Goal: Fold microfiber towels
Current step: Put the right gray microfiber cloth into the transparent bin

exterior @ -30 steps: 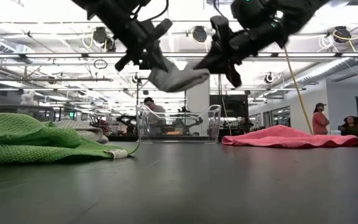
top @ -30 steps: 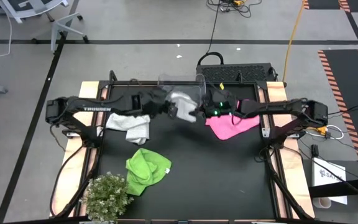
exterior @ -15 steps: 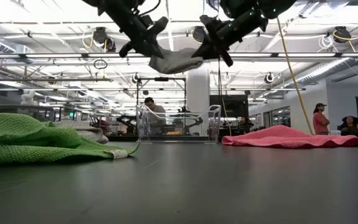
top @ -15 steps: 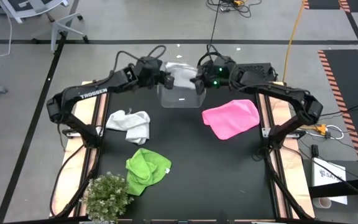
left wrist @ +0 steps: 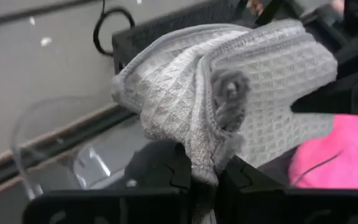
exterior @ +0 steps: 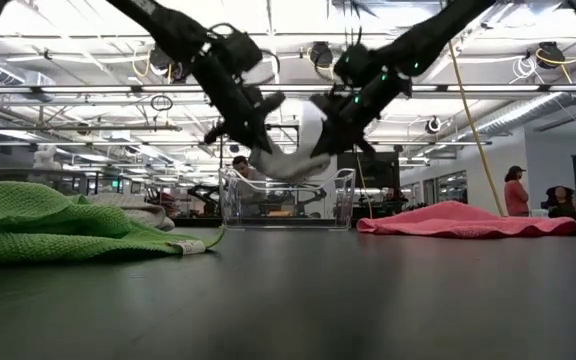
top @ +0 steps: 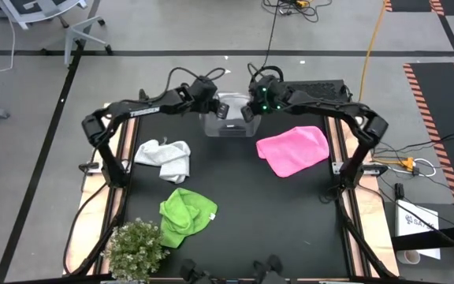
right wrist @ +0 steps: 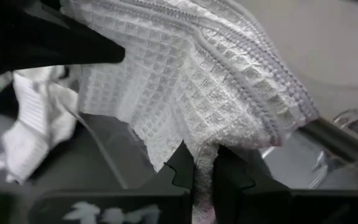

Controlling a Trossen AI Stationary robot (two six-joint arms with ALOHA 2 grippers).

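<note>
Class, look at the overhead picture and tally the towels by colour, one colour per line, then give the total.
White towels: 2, one held over the clear bin, one lying on the table
Pink towel: 1
Green towel: 1
Total: 4

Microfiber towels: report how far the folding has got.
Done: nothing visibly finished. In hand: left gripper and right gripper, both shut on the folded white towel, hold it over the clear bin. Left: white towel, green towel and pink towel lie unfolded.
</note>
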